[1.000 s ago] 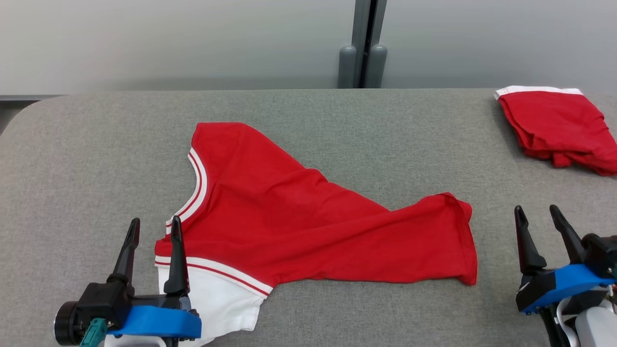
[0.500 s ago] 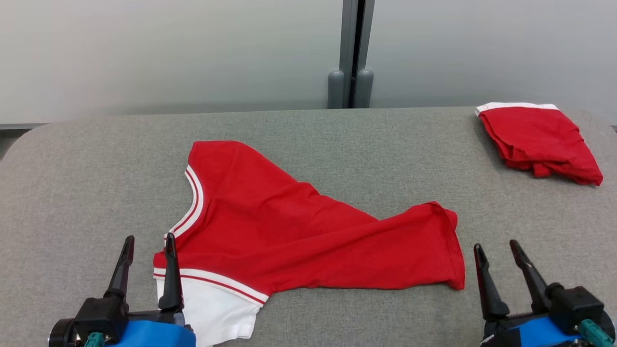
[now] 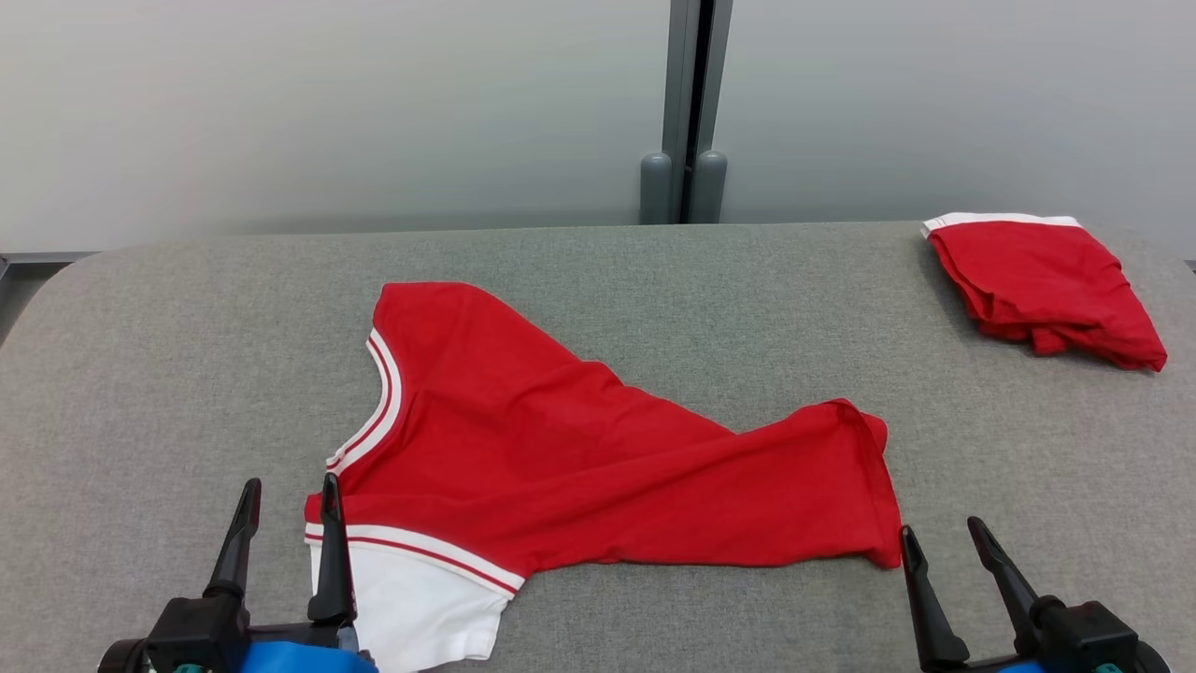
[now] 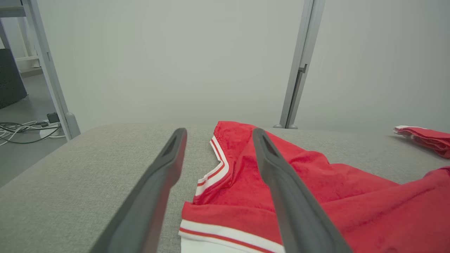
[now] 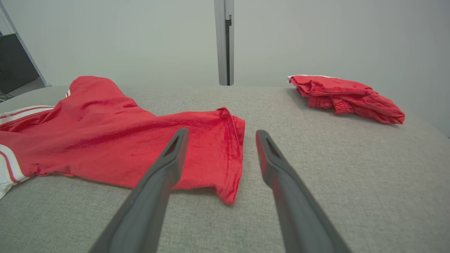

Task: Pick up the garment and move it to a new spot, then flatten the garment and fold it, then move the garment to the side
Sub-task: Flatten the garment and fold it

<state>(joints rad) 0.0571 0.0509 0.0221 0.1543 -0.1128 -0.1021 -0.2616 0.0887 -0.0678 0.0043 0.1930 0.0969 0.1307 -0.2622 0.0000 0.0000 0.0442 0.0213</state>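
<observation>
A red garment with white-and-red striped trim and a white sleeve lies loosely folded across the middle of the grey table; it also shows in the left wrist view and the right wrist view. My left gripper stands open at the lower left, its right finger just over the garment's striped sleeve edge. My right gripper is open at the lower right, beside the garment's hem corner and apart from it. Nothing is between either pair of fingers.
A second red garment, folded with a white band, rests at the table's far right corner. A grey wall with a vertical post runs behind the table. Cables lie on the floor off the left edge.
The head camera has tilted, shifting the whole scene down the picture. My right gripper has moved left, closer to the garment's hem corner. The garment has not moved.
</observation>
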